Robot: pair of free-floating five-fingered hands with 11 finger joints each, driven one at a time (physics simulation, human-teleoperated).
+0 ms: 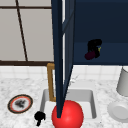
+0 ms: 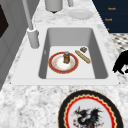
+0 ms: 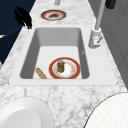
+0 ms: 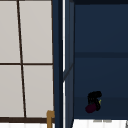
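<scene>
My right hand is up inside the open dark blue wall cabinet, just above its lower shelf, fingers curled round a small dark red object. The same hand and dark red object appear in the upper view. My left hand hangs idle by the sink's front left corner, fingers relaxed and drooping; it is the hand in the left side view and the hand in the right side view. In the sink a red-rimmed plate carries a small jar, with a breadstick beside it.
The open cabinet door stands edge-on over the sink. A red round shape sits at the sink's front. A decorated plate lies on the left counter; a white plate and a pale canister stand right. The faucet rises behind the sink.
</scene>
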